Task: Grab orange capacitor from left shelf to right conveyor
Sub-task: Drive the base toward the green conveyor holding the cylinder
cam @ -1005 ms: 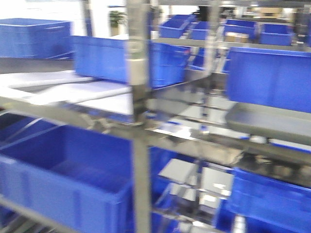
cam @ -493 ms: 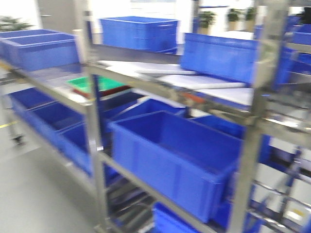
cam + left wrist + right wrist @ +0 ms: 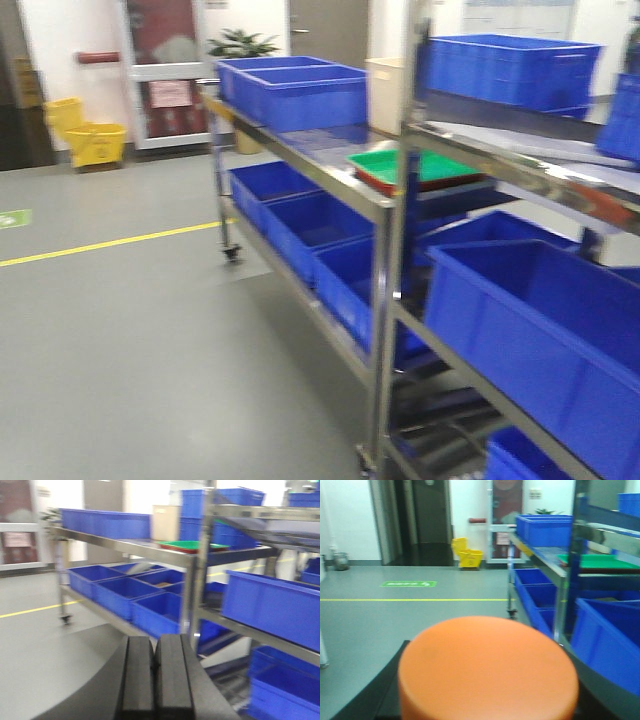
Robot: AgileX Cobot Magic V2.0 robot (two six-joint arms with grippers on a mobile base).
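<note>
The orange capacitor point(image 3: 487, 660) fills the lower half of the right wrist view, its round top facing the camera. My right gripper point(image 3: 489, 692) is shut on it, with dark fingers showing on both sides. My left gripper point(image 3: 155, 645) is shut and empty, its two black pads pressed together, pointing at the racks. The left shelf point(image 3: 560, 185), steel-framed with blue bins, stands at the right edge of the front view. Its grey tray is barely visible. The right conveyor is out of view.
A second steel rack point(image 3: 300, 160) holds a green tray point(image 3: 415, 165) and blue bins point(image 3: 295, 90). Grey floor with a yellow line point(image 3: 110, 240) lies to the left. A yellow mop bucket point(image 3: 90, 135) stands by the far wall.
The front view has swung left: the racks slid to the right of the frame and open floor, a door and the yellow bucket came into view.
</note>
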